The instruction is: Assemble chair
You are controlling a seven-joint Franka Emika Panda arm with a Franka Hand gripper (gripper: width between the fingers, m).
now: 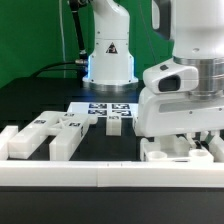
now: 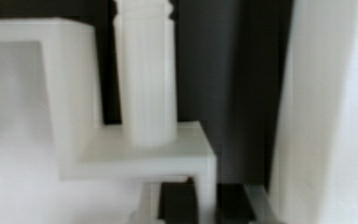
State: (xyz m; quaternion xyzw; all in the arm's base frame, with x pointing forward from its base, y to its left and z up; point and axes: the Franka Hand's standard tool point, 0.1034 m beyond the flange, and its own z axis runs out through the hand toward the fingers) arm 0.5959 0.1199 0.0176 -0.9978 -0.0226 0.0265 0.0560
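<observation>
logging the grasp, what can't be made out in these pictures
- end effector: exterior view, its housing hides the fingers; open or shut unclear.
- chair parts beneath it: exterior view, mostly covered by it.
- post: wrist view, blurred, top cut by the edge.
- marker board tags: exterior view, too small.

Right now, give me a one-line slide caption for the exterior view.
The hand sits low over white chair parts at the exterior view's right; more loose parts lie at its left.
</observation>
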